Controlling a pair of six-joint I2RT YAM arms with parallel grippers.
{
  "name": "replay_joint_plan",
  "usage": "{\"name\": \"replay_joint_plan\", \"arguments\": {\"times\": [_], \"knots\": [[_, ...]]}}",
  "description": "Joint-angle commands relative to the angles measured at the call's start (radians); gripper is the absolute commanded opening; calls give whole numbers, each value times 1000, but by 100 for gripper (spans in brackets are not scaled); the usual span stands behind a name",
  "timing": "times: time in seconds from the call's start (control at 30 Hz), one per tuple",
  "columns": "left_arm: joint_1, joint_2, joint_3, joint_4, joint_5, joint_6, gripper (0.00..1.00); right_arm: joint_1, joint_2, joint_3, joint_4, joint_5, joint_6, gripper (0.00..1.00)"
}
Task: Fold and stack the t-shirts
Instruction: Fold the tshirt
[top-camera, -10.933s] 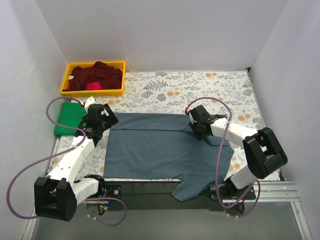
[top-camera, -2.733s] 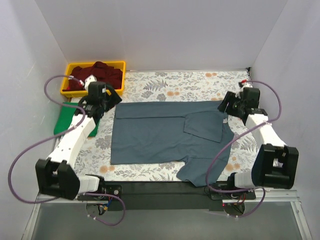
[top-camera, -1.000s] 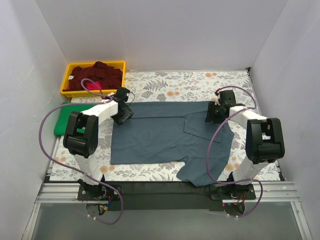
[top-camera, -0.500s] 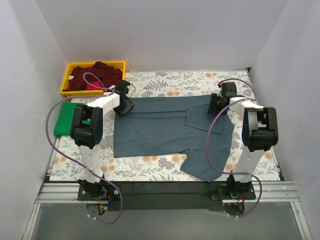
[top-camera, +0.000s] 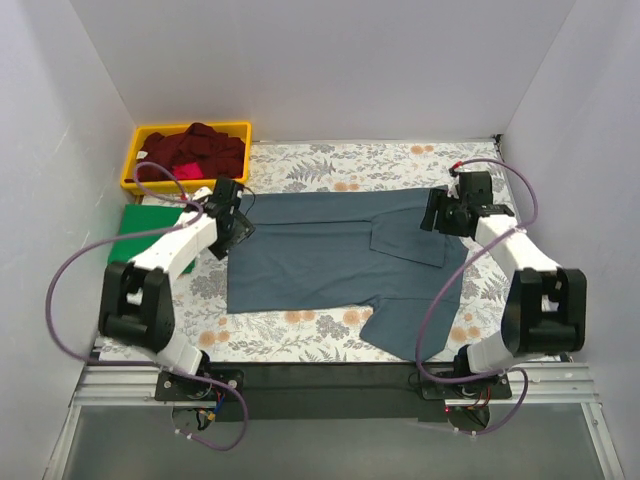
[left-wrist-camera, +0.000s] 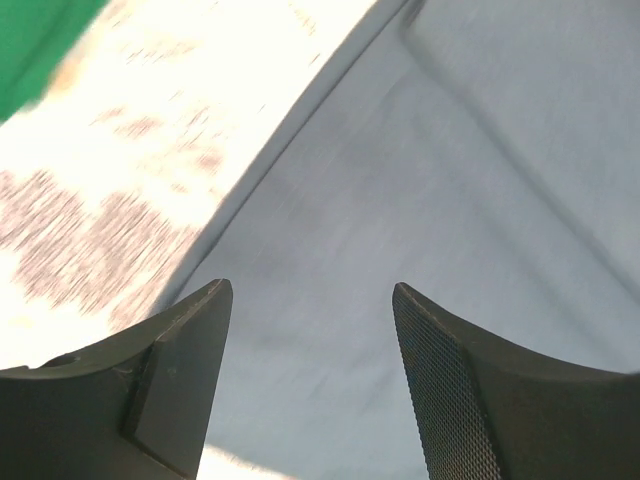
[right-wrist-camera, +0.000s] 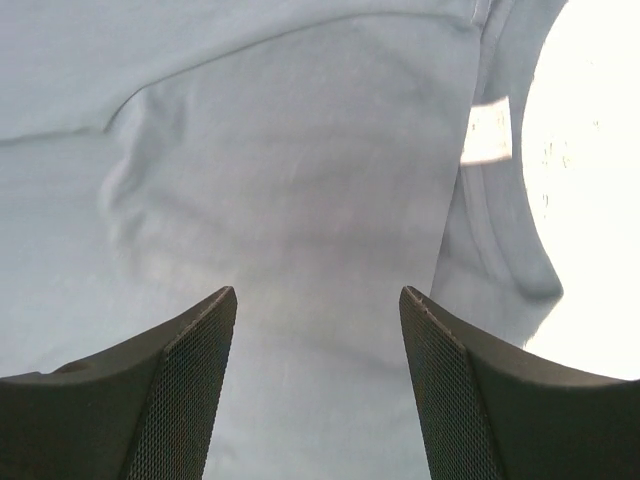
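Shirt (top-camera: 320, 265), slate-blue, is spread flat on floral table cloth (top-camera: 340, 165). Judged soft, limp, light; best pinched at far corners. Left gripper (top-camera: 238, 228) and right gripper (top-camera: 438, 214) are held wide above it, nothing gripped; contact perhaps, unclear.

Both arms stretch up from their bases at the bottom of the frame. The left arm (top-camera: 165, 252) bends in toward centre-left and the right arm (top-camera: 520, 250) toward the upper right. The left gripper (top-camera: 238, 228) and right gripper (top-camera: 432, 213) face inward, each with its fingers spread well apart.
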Motion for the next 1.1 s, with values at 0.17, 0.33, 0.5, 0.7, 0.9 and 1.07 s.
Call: {"name": "replay_joint_plan", "arguments": {"times": [0.17, 0.33, 0.5, 0.7, 0.9, 1.07], "knots": [[-91, -329, -318, -200, -61, -162, 64, 66, -255, -155, -136, 8, 0, 74], [-108, -370, -421, -213, -37, -254, 62, 83, -312, -199, -136, 8, 6, 74], [-111, -343, -422, -203, -40, -277, 58, 84, -321, -211, -136, 12, 2, 74], [-112, -321, -459, -145, -15, -279, 52, 84, -321, -231, -135, 23, 0, 73], [-125, -283, -505, -116, -1, -295, 52, 83, -323, -242, -135, 49, -1, 73], [-126, -280, -522, -110, -3, -306, 22, 83, -333, -257, -138, 142, 6, 71]]}}
